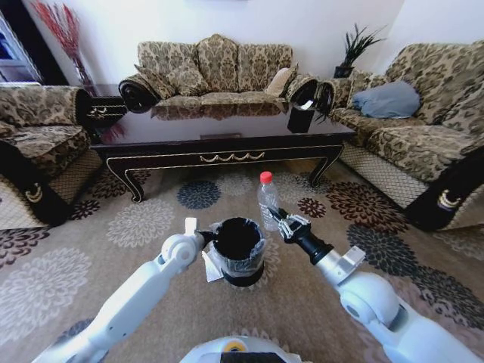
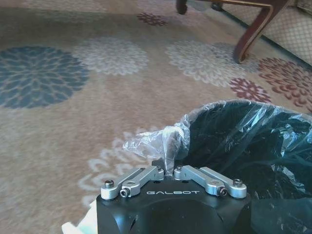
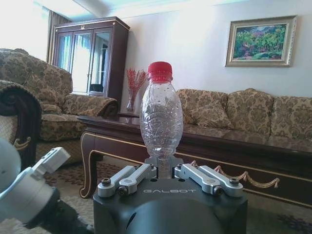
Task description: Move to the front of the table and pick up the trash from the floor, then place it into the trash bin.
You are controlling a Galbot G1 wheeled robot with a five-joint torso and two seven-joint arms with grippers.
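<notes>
Right wrist view: right hand (image 3: 165, 171) grips upright bottle (image 3: 161, 114) beside bin (image 1: 239, 249).

Pretty clearly a home living room: patterned brocade sofas (image 1: 215, 68), glossy dark wood coffee table (image 1: 219, 132), floral carpet (image 1: 144, 219), framed landscape painting (image 3: 261, 41).

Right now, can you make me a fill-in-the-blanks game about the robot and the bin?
1. The right gripper holds a clear bottle with a ___ cap.
2. The left gripper pinches the bin's plastic ___.
3. The bin stands on the ___.
4. The bottle is held ___, cap on top.

Missing words: red; liner; carpet; upright
</notes>
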